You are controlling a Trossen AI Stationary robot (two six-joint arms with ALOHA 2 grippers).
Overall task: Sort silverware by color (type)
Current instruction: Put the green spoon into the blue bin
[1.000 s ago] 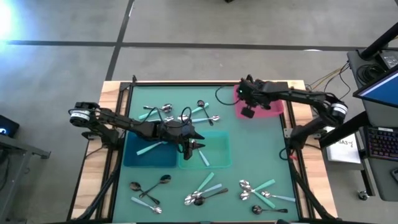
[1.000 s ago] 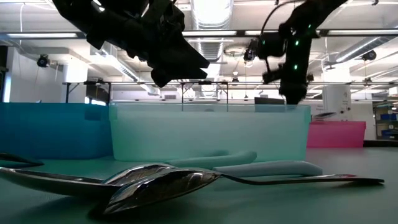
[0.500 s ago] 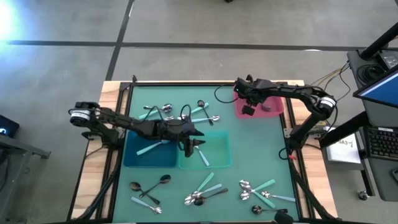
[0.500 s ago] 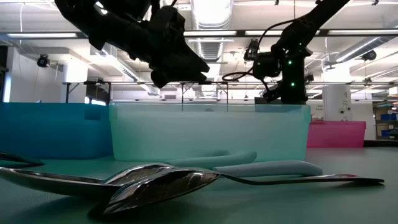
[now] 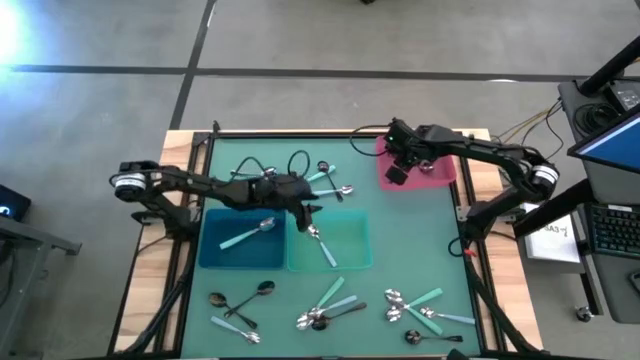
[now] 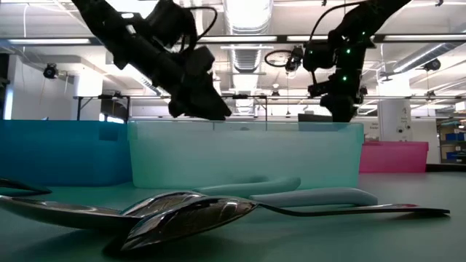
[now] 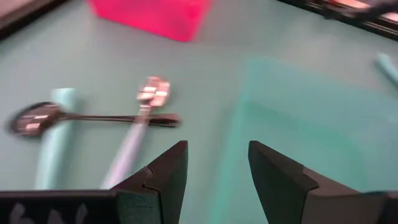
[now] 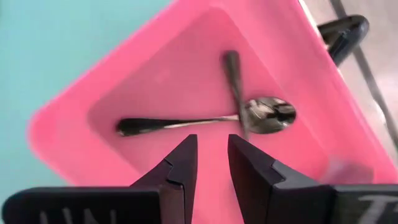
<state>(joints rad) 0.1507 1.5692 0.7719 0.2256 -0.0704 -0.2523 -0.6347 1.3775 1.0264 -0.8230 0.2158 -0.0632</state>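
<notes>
My left gripper [image 5: 308, 210] [image 7: 214, 171] hangs open with nothing between its fingers, above the far rim of the teal bin [image 5: 345, 262] [image 7: 298, 118]. Beyond it a few spoons [image 5: 330, 180] [image 7: 93, 118] lie on the mat. My right gripper [image 5: 397, 172] [image 8: 211, 155] hovers open over the pink bin [image 5: 438, 172] [image 8: 124, 68], where two dark spoons [image 8: 205, 121] lie crossed on the floor. The blue bin [image 5: 215, 255] and the teal bin each hold one teal-handled spoon [image 5: 250, 232] [image 5: 322, 244].
More spoons lie in groups along the near edge of the mat: near left [image 5: 240, 300], near middle [image 5: 325, 308] and near right [image 5: 420, 305]. In the low view two shiny spoons [image 6: 182, 211] fill the foreground in front of the bins. A black frame [image 5: 200, 160] borders the mat.
My left gripper has swung from over the teal bin toward the table's far edge, and now stands at the bin's far rim. The teal-handled spoon in the blue bin, partly covered by the arm before, now shows in full.
</notes>
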